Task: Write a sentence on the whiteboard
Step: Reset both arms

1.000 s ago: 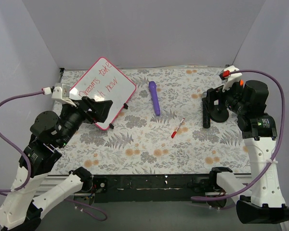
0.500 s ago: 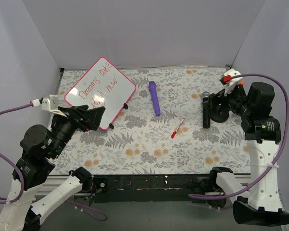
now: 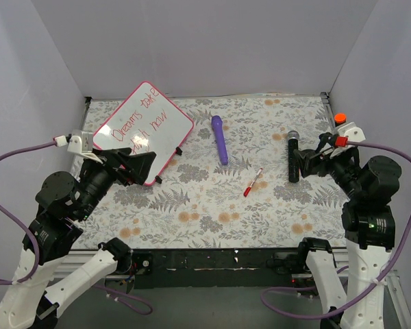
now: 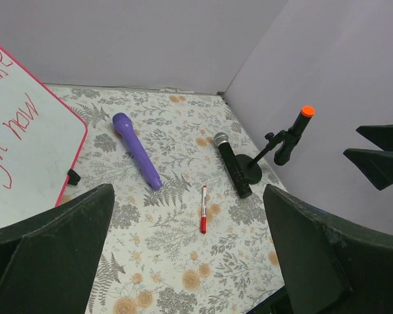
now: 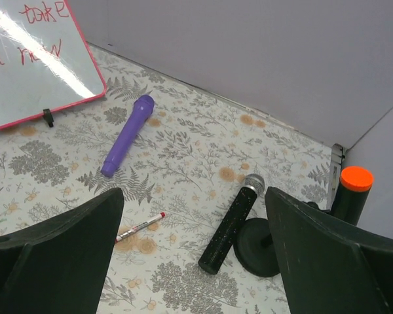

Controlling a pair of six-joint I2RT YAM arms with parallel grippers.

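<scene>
The whiteboard (image 3: 166, 140) has a pink-red frame and stands tilted at the back left. The sentence (image 3: 138, 118) is in red, "Dreams take" over a line ending in "now". It also shows in the left wrist view (image 4: 16, 121) and the right wrist view (image 5: 44, 14). A red marker (image 3: 253, 182) lies capped on the floral table, mid-right, also seen in both wrist views (image 4: 203, 209) (image 5: 139, 226). My left gripper (image 3: 133, 166) is open and empty just near the board's lower edge. My right gripper (image 3: 314, 157) is open and empty beside the microphone.
A purple stick (image 3: 219, 139) lies right of the board. A black microphone (image 3: 293, 156) lies at the right beside a black stand (image 5: 259, 239) with an orange top (image 3: 339, 118). Grey walls close in the back and both sides.
Both arms have moved only a little. The left gripper is still near the whiteboard's lower edge. The right gripper has turned and shifted slightly, still beside the microphone. Nothing on the table has moved.
</scene>
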